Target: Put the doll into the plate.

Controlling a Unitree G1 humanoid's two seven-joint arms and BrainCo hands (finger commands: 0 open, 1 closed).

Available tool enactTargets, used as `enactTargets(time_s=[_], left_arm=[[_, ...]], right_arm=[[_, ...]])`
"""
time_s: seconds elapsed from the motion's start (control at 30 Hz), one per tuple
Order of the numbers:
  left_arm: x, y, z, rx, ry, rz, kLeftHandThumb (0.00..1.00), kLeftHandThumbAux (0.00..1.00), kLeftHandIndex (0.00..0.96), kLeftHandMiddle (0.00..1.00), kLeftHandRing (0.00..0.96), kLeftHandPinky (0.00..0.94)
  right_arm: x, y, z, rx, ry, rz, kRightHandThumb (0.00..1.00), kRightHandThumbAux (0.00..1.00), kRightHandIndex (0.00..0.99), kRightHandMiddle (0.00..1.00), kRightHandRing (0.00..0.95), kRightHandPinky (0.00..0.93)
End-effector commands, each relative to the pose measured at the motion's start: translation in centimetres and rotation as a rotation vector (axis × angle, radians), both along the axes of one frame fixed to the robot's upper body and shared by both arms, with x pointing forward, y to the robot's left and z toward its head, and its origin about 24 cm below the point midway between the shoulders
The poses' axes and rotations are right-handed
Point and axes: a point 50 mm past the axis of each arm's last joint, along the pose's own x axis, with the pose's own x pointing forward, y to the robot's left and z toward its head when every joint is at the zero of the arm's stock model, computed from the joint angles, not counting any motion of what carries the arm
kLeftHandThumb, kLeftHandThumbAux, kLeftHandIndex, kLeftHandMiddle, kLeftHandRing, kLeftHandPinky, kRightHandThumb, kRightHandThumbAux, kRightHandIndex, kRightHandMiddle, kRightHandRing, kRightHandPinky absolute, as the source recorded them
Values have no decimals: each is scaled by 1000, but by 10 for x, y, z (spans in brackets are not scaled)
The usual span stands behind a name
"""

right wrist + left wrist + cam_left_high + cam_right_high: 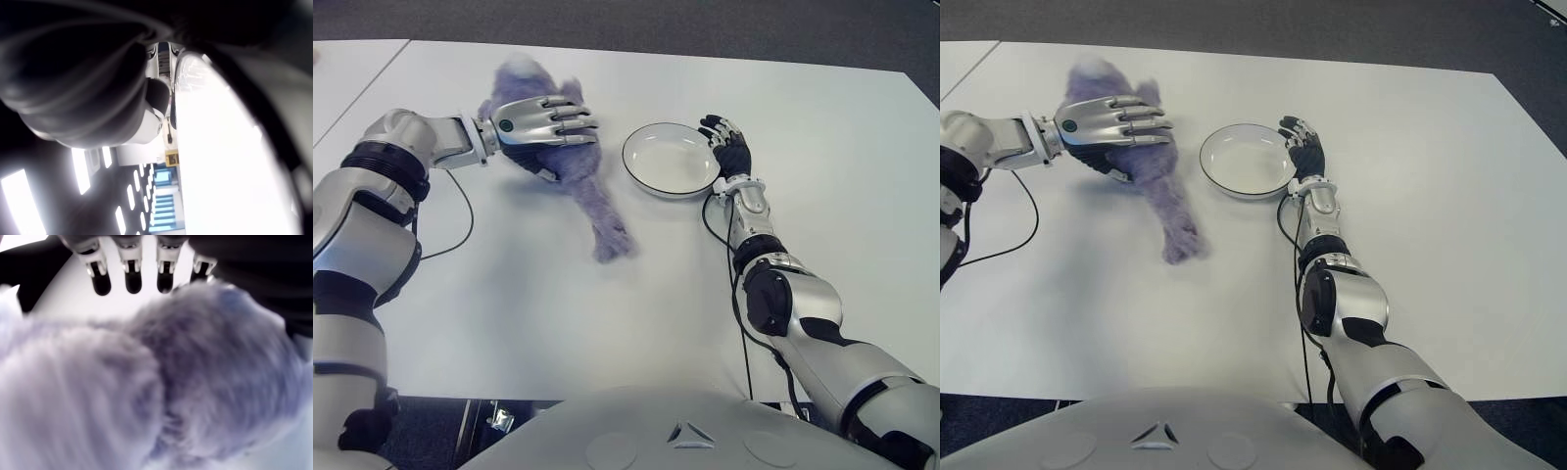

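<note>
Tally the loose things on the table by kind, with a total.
Fluffy purple plush doll: 1
Round white plate: 1
Total: 2

My left hand (543,121) reaches out over the purple doll (570,174), palm down, fingers (576,119) stretched toward the plate (670,160). My right hand (728,150) sits at the plate's right rim, forearm extended, fingers slightly curled and holding nothing.
</note>
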Motion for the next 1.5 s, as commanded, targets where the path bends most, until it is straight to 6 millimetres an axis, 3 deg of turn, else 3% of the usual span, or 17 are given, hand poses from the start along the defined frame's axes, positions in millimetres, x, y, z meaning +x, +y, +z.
enactTargets(time_s=[0.03, 0.6, 1.07, 1.33, 1.5], left_arm=[[-9, 18, -37, 106, 255, 200, 26, 434, 0, 0, 0, 0], [-22, 28, -48, 41, 516, 357, 0, 444, 0, 0, 0, 0], [-23, 22, -54, -14, 667, 429, 0, 489, 2, 0, 0, 0], [-13, 1, -67, -21, 717, 500, 0, 517, 160, 0, 0, 0], [-4, -20, -85, 61, 586, 524, 5, 528, 215, 0, 0, 9]], right_arm=[[-80, 5, -114, 79, 483, -30, 954, 900, 255, 222, 186, 148], [-80, 2, -113, 26, 476, -41, 999, 881, 278, 217, 200, 155], [-79, 0, -112, -10, 474, -54, 1000, 861, 287, 200, 191, 180], [-78, 0, -111, -34, 469, -73, 989, 846, 302, 183, 189, 204], [-78, 0, -110, -53, 464, -72, 927, 843, 314, 182, 177, 219]])
